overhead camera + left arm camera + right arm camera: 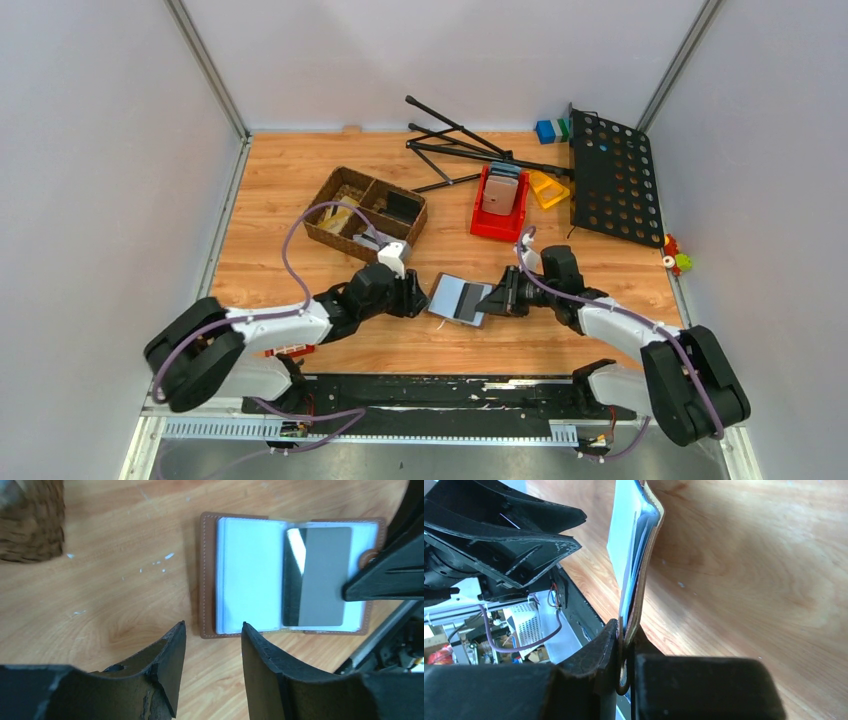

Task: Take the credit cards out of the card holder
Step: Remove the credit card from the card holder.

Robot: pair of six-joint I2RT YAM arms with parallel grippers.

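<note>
The brown card holder [458, 299] is held open just above the wooden table between my two grippers. In the left wrist view its leather edge [206, 575] frames pale sleeves, and a grey credit card [322, 575] with a dark stripe lies on the right half. I cannot tell whether the card is inside a sleeve. My left gripper [212, 627] is open and empty, just short of the holder's near-left corner, also seen from above [420, 296]. My right gripper [626, 632] is shut on the holder's [648, 550] clasp edge, also seen from above [498, 298].
A wicker basket [365, 210] stands behind the left arm, and its corner shows in the left wrist view [30, 520]. A red bin [497, 205], a yellow piece [548, 188], a black perforated stand [612, 175] and small toys [675, 258] lie at the back right.
</note>
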